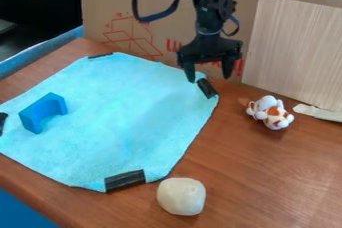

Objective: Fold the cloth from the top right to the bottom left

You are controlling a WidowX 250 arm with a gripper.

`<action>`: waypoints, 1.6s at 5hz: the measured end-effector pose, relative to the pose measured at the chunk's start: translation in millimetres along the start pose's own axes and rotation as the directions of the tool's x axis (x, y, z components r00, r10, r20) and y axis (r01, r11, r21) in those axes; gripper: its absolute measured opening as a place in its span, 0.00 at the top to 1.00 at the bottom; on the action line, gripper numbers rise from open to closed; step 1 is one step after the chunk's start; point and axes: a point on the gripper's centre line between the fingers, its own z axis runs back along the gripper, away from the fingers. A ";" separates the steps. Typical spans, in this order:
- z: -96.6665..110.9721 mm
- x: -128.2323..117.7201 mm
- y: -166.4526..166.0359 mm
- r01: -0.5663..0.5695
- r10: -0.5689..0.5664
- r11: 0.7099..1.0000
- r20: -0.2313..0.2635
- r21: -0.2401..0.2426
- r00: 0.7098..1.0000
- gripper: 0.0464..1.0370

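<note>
Right by the black two-finger gripper (210,73) — fingers spread apart — lies a black-taped corner of the squarish light-blue cloth (127,114).

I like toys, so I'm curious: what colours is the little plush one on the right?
The plush toy is white with orange-brown patches, as the camera view shows.

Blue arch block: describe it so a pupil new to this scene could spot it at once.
On the brown table lies a light-blue cloth. Near its left corner sits the block. Deeper blue and a curved notch distinguish it from the cloth and the black strip there.
</note>
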 end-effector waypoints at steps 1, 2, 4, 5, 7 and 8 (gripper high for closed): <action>-8.9 -4.4 -1.7 -0.004 0.004 1.000 0.003 0.025 1.000 0.04; -11.7 -6.1 -3.4 0.004 -0.004 0.999 0.014 0.034 1.000 0.09; -21.4 -16.5 7.3 0.008 -0.008 0.998 0.006 0.062 1.000 0.64; -21.4 -21.1 12.6 0.016 -0.017 0.997 0.007 0.072 1.000 0.84; -0.2 -10.3 32.2 0.019 -0.020 0.999 0.007 0.036 1.000 0.97; 36.9 4.9 50.6 0.021 -0.020 0.998 0.025 -0.057 1.000 0.97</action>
